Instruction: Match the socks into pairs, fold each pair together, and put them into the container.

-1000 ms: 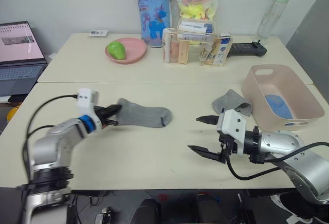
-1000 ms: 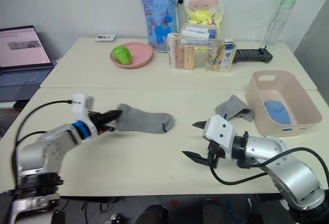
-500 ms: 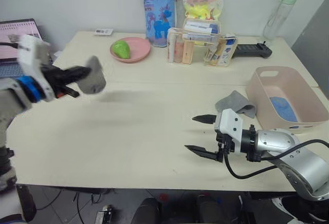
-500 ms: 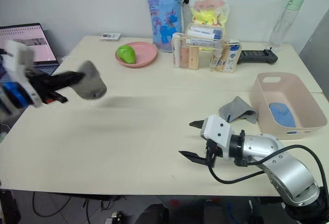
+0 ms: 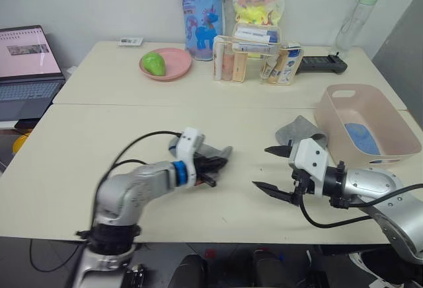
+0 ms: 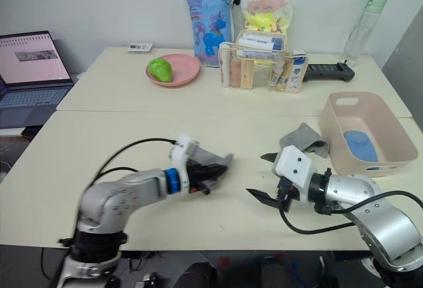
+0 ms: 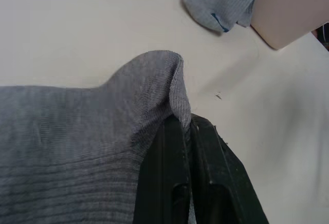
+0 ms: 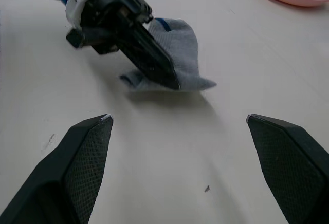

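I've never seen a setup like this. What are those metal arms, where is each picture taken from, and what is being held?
It is a two-armed robot sorting socks. Two pictures come from cameras on its head, looking down at the table; two come from cameras on its wrists. The left gripper is shut on a grey sock. The right gripper is open and holds nothing. A second grey sock lies beside the pink tub, which holds a light blue sock. Farther back are a pink plate, a bottle organiser and a laptop.

Even, bright indoor light – soft shadows under the left gripper (image 5: 221, 163) and grey sock (image 8: 180, 54). Left arm motion-blurred; right wrist fingertips (image 8: 87, 157) out of focus
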